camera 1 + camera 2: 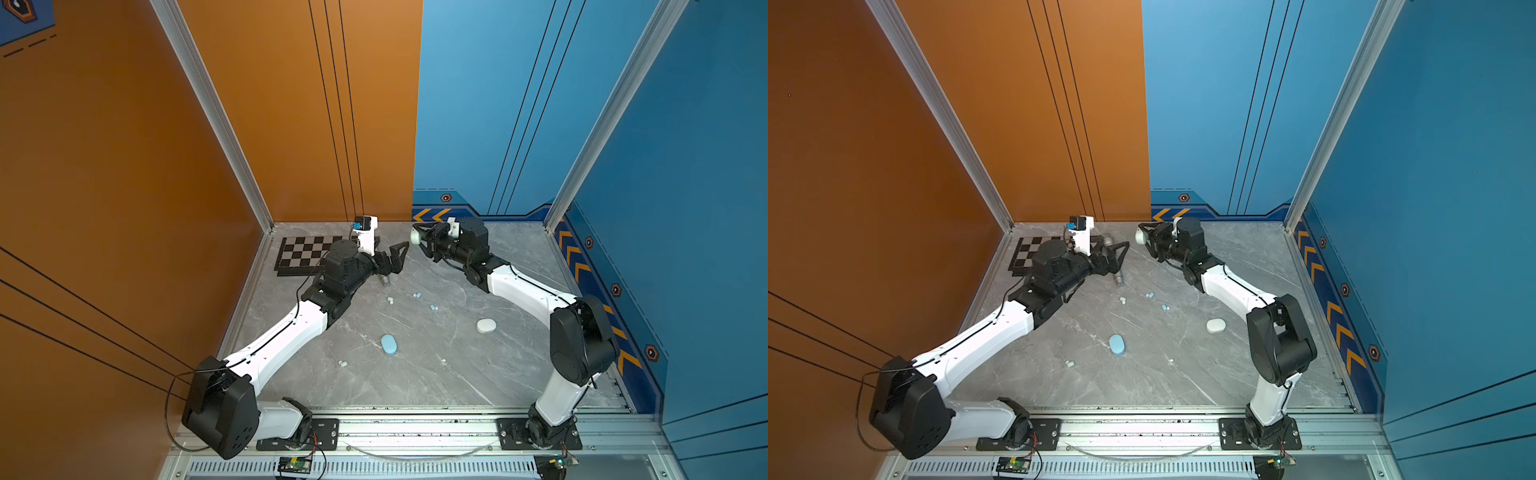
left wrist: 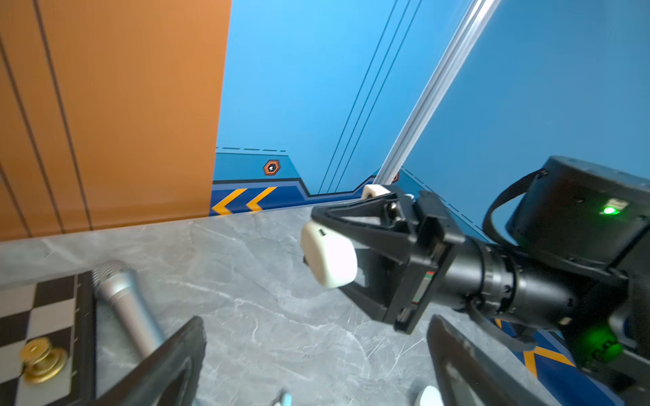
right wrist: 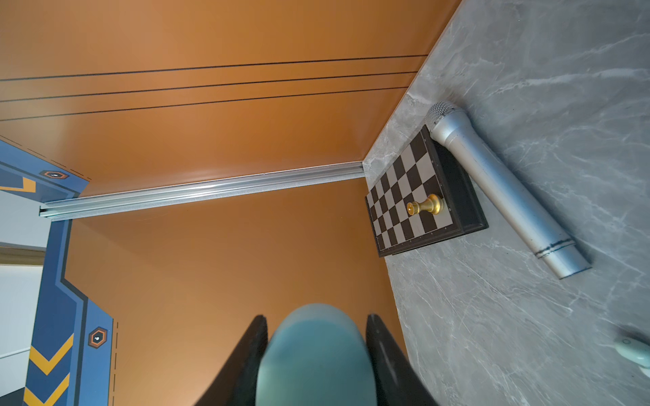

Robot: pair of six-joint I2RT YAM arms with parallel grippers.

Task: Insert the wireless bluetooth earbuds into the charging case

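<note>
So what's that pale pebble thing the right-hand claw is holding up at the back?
It is a charging case: a smooth, rounded pebble of matt plastic, whitish in the left wrist view, pale mint in the right wrist view. It looks closed, with a tiny dark mark near one edge. The right gripper clamps it between two black fingers, in the air above the grey table near the back wall. Nothing else touches it.

The surface [image 1: 436, 374] looks like grey veined marble, smooth with a faint sheen; the microphone [image 3: 492, 182] is satin silver metal with a wire-mesh head; the pawn [image 3: 425, 205] gleams like polished brass; the pale case [image 2: 330, 263] is smooth matt plastic; the right pincer [image 2: 325, 251] is matt black plastic.
</note>
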